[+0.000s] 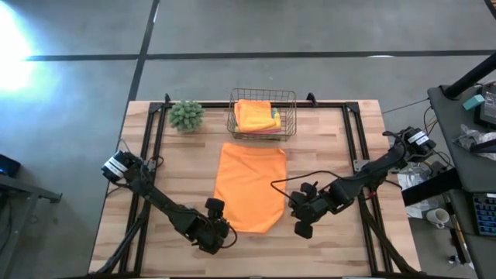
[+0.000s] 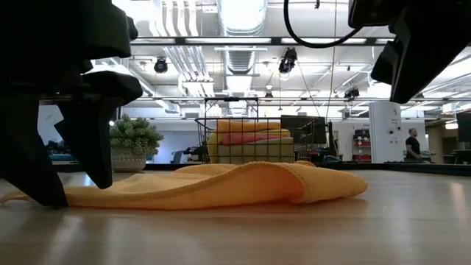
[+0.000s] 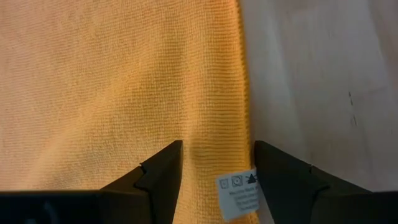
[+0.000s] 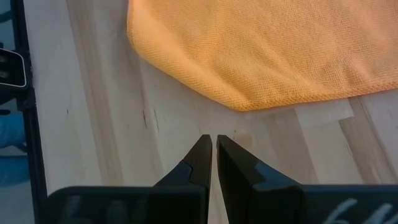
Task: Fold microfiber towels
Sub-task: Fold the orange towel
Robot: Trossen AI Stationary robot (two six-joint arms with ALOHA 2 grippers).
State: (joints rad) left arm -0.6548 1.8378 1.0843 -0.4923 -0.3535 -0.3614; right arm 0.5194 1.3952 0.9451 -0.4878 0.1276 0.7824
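Note:
An orange microfiber towel (image 1: 249, 186) lies flat in the middle of the table, its near right corner rounded over in a fold (image 2: 324, 184). My left gripper (image 3: 217, 168) is open and low over the towel's near left corner. One finger (image 3: 158, 177) is above the cloth. The other finger (image 3: 283, 177) is above the bare wood just past the edge, where a white tag (image 3: 239, 194) shows. My right gripper (image 4: 214, 146) is shut and hangs clear above the table, just right of the towel's near right corner (image 4: 239, 102). My left gripper comes slanting down from the near left, its open fingers on either side of the towel's edge by the tag (image 3: 242, 124). I cannot tell whether the fingertips touch the cloth or the table.
A wire basket (image 1: 262, 115) with folded orange, yellow and pink towels stands at the far middle. A fuzzy green plant ball (image 1: 186, 115) sits to its left. Black frame rails (image 1: 151, 139) run along both sides of the table. Bare wood lies left and right of the towel.

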